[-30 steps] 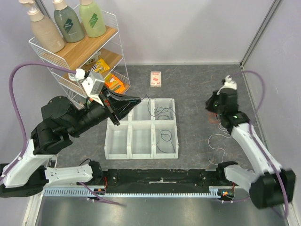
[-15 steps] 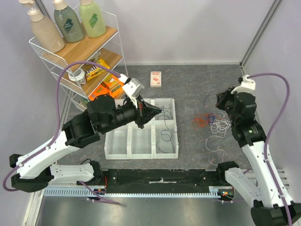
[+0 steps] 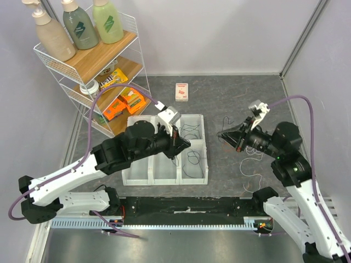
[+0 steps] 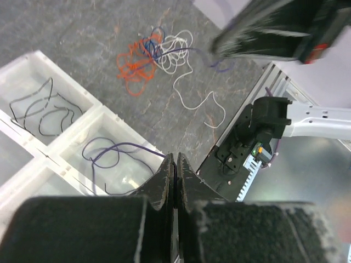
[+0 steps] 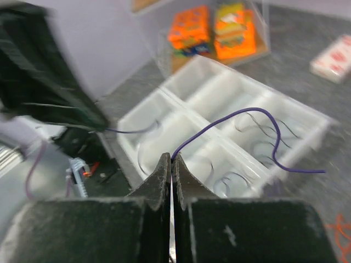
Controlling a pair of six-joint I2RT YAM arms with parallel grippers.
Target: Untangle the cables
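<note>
Your left gripper [image 4: 175,161] is reaching out over the white six-compartment tray [image 3: 207,164]. Its jaws are pressed fully together and are pinching the end of a purple cable [image 4: 131,144], and the rest of that cable is looping down into the tray's near right compartment.

Facing it from the other side, your right gripper [image 5: 171,160] is hanging above the grey table [image 3: 219,98], just to the right of the tray. Its jaws are likewise squeezed tight, gripping a purple strand [image 5: 249,110] that is arching up and away from the fingertips in the right wrist view. You cannot tell from these views whether the two grippers are sharing one cable or holding two.

The main tangle [image 4: 145,55] of orange, blue and white cables is lying on the table to the right of the tray, apart from it. In the overhead view your right arm is covering most of it. A loose white cable [image 4: 176,87] is trailing out from it toward the near edge. Black cables [image 4: 44,109] are lying in squiggles in the tray's far right compartment.

At the back left, a wire shelf rack [image 3: 90,60] is holding three pump bottles [image 3: 79,24] on top and orange boxes [image 3: 123,104] lower down. A small red-and-white card box [image 3: 181,91] is sitting on the table beyond the tray.
</note>
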